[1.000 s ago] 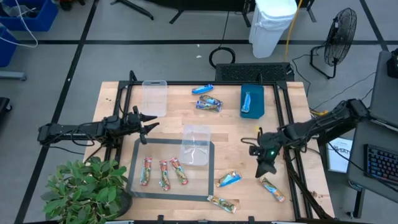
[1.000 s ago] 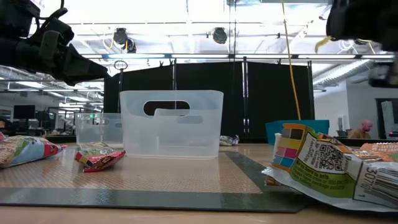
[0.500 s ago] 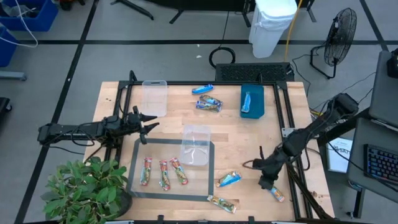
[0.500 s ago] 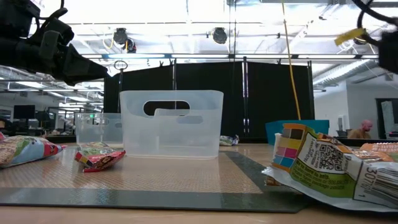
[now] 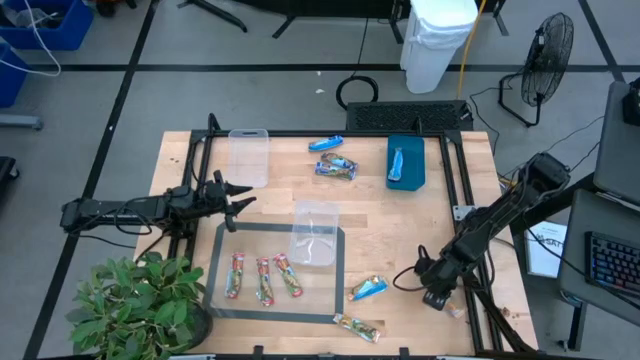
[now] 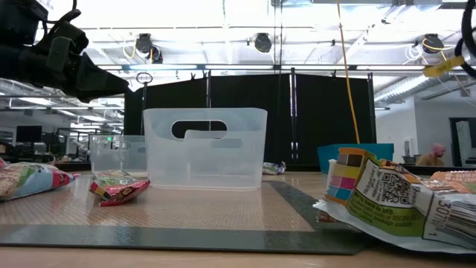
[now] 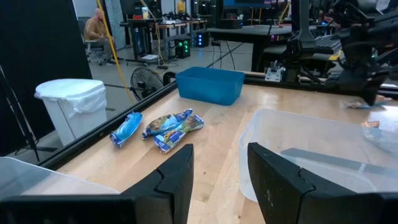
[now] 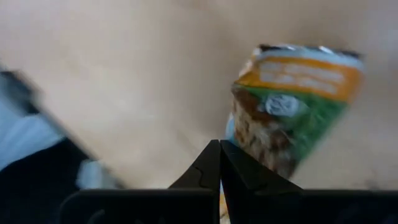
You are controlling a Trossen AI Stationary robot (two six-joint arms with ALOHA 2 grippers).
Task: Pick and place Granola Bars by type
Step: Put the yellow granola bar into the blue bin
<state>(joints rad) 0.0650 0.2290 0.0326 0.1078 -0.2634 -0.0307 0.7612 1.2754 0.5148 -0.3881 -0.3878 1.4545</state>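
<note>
Legible print is scarce. In the low view, the nearest bar's wrapper (image 6: 394, 201) shows a QR code, a column of coloured squares and a barcode edge with digits too small to read; no brand name can be made out on any wrapper.

The right gripper (image 5: 436, 297) is lowered to the wooden surface (image 5: 380, 225) near its front right corner, over a tan-gold and green bar (image 8: 292, 106) that shows in its wrist view. Its jaws are pressed together, tips touching just beside the wrapper; whether they pinch its edge cannot be told. The left gripper (image 5: 240, 200) hangs over the left side of the surface with jaws spread apart.

Three red-and-green bars (image 5: 262, 277) lie side by side on the grey mat (image 5: 215, 270), whose far right corner carries a clear tub (image 5: 316, 233). A blue bar (image 5: 368, 289) lies just off the mat's right edge, and a tan-gold bar (image 5: 358, 326) rests at the front. A second clear tub (image 5: 249, 157) stands at the back left. Near the back, a blue bar (image 5: 326, 144) and two blue-and-tan bars (image 5: 337, 167) lie beside the teal tray (image 5: 405, 165), which holds one blue bar (image 5: 398, 162).

Around the surface are a potted plant (image 5: 130, 305), a white bin (image 5: 437, 40), a floor fan (image 5: 545, 60) and a keyboard (image 5: 612, 262). Beyond it are black curtains, ceiling lights and a seated person (image 7: 96, 28).
</note>
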